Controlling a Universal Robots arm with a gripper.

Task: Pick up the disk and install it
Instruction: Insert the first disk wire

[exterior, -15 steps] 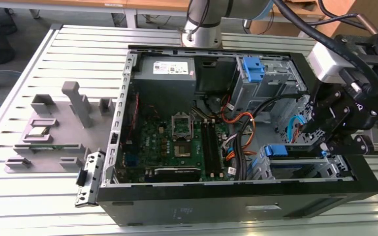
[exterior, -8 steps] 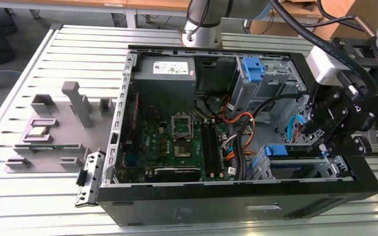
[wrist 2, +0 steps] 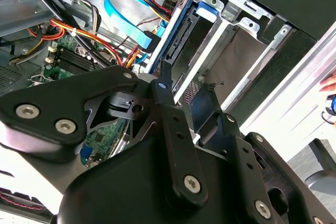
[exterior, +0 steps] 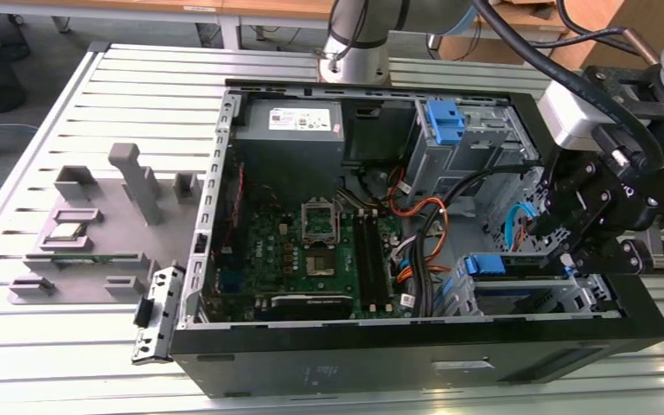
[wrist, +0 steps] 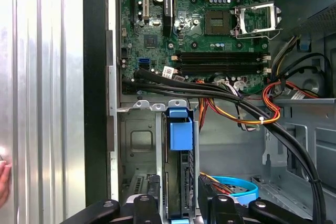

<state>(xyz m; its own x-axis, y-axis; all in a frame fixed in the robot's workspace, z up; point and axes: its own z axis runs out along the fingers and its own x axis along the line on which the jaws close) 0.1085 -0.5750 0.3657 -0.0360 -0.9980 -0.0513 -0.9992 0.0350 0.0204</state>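
The disk stands on edge in the drive bay at the case's front corner, framed by its blue carrier with the handle tab pointing at the motherboard. In the exterior view the carrier's blue tab shows in the bay on the exterior view's right. My gripper grips the disk's outer end, one finger on each side. The second wrist view shows the disk's connector edge beyond my gripper. In the exterior view my gripper hangs just over the bay.
The open computer case lies on a slatted table. Inside are the motherboard, a grey power supply, a blue bracket in the upper bay and thick black and orange cables beside the disk bay. Grey fixtures stand at the exterior view's left. A person's hand is near the case.
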